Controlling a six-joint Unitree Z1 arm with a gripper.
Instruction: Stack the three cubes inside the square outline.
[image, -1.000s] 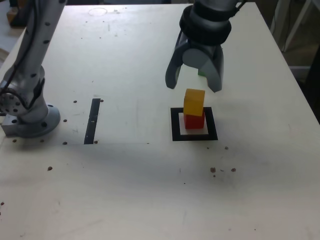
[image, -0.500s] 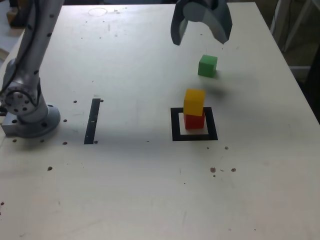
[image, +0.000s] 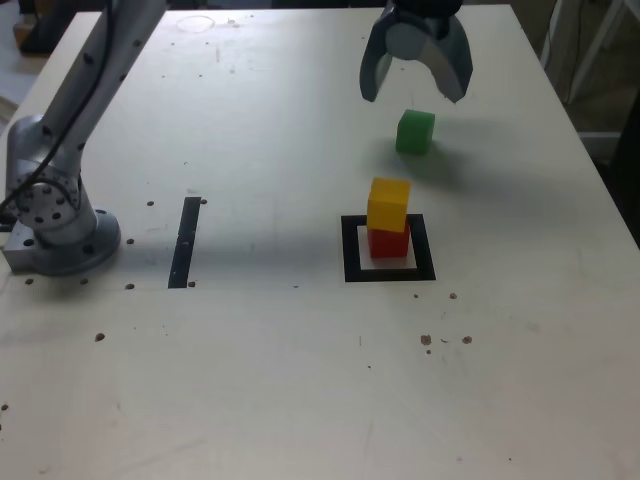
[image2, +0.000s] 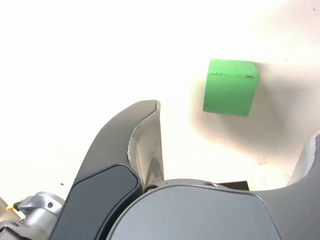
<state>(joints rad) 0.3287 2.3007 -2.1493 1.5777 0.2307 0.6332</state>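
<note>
In the exterior view a yellow cube (image: 388, 203) sits on a red cube (image: 389, 241) inside the black square outline (image: 351, 250). The green cube (image: 414, 131) lies alone on the table, farther back than the stack. My gripper (image: 413, 93) hangs open above the table near the green cube, holding nothing. In the wrist view the green cube (image2: 230, 87) rests on the table, out ahead of the fingertips and in line with the gap between them, with both dark fingers (image2: 134, 145) showing.
The arm's grey base (image: 58, 235) stands at the exterior view's left. A narrow black strip (image: 185, 241) lies flat between the base and the outline. Small dark specks dot the white table (image: 300, 380).
My gripper rose away from the stack and moved toward the back of the table, then came down closer to the green cube. The cubes stayed still.
</note>
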